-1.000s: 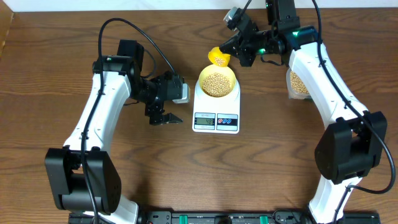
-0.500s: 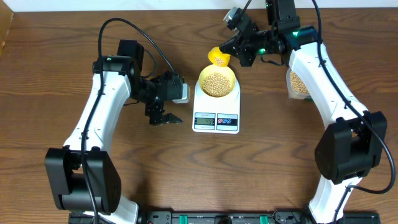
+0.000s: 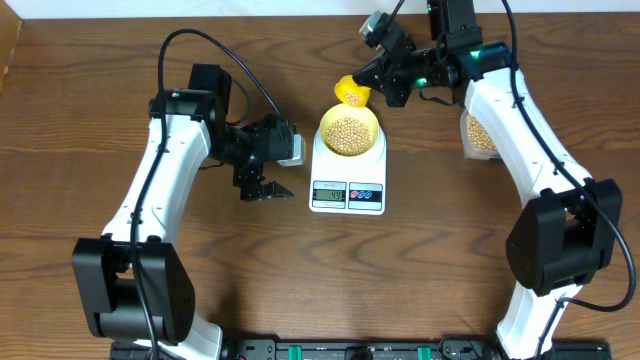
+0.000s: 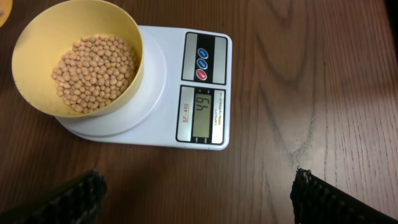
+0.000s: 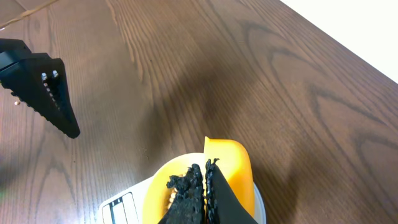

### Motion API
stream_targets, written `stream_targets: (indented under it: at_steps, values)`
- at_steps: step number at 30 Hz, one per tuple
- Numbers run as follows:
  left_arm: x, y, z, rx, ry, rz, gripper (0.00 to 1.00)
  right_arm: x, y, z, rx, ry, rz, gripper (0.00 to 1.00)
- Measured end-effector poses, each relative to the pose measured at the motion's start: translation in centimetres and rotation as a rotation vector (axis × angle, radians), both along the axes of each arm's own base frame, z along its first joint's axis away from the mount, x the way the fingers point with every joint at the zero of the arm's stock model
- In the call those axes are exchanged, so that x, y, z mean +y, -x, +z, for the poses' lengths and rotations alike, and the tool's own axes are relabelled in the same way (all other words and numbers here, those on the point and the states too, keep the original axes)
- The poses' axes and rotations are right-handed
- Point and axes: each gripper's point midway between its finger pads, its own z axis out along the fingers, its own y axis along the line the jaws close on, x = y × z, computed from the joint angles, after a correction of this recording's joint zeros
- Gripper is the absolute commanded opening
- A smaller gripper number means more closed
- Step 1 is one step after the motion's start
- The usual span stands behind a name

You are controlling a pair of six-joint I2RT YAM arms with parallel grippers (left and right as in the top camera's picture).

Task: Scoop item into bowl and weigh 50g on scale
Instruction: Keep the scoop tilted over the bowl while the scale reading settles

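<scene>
Just round tan grains (image 4: 96, 71) in pale-yellow bowl (image 4: 37, 31)

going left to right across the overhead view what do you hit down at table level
scale → clear container of beans. the bowl and the yellow scoop line up with the scale, so they're left out
</scene>
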Motion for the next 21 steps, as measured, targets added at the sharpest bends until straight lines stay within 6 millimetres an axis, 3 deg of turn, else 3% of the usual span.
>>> stream_targets:
  at_steps: [21]
  values:
    - [0.00,0.00,0.00,0.000,0.000,0.000,0.97,-0.02,0.06,-0.05,0.011,-0.001,-0.005,0.01]
